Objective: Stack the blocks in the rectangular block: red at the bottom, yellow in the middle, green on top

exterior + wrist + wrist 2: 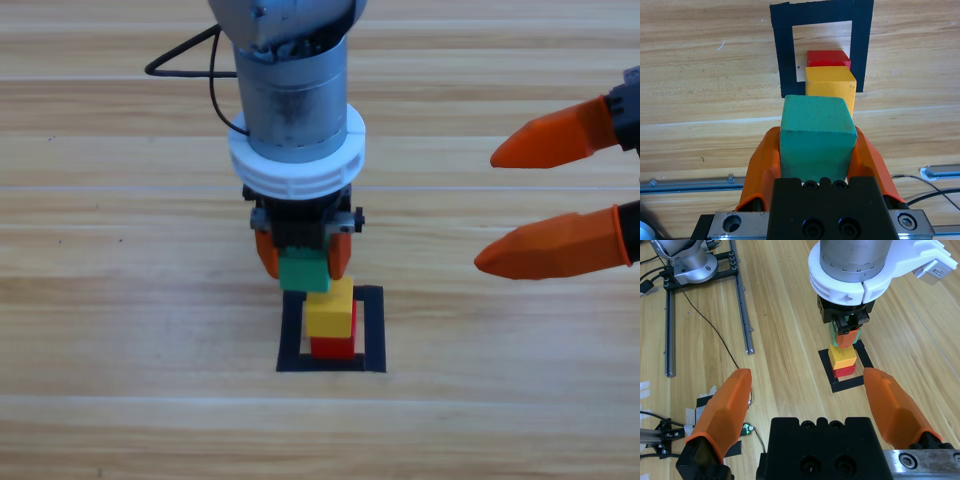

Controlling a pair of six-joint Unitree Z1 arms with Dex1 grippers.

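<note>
The red cube (333, 347) sits inside the black tape rectangle (374, 330), and the yellow cube (330, 309) rests on top of it. My left gripper (304, 252) is shut on the green cube (304, 271), held just above and a little behind the yellow cube. In the left wrist view the green cube (813, 137) fills the space between the orange jaws, with the yellow cube (831, 87), the red cube (828, 58) and the rectangle (785, 60) beyond it. My right gripper (530, 202) waits open at the right edge. From the right wrist view the stack (842, 359) stands under the left gripper (846, 335).
A black cable (185, 60) loops out from the side of the left arm. In the right wrist view a metal base frame (705, 295) and cables lie at the far left of the table.
</note>
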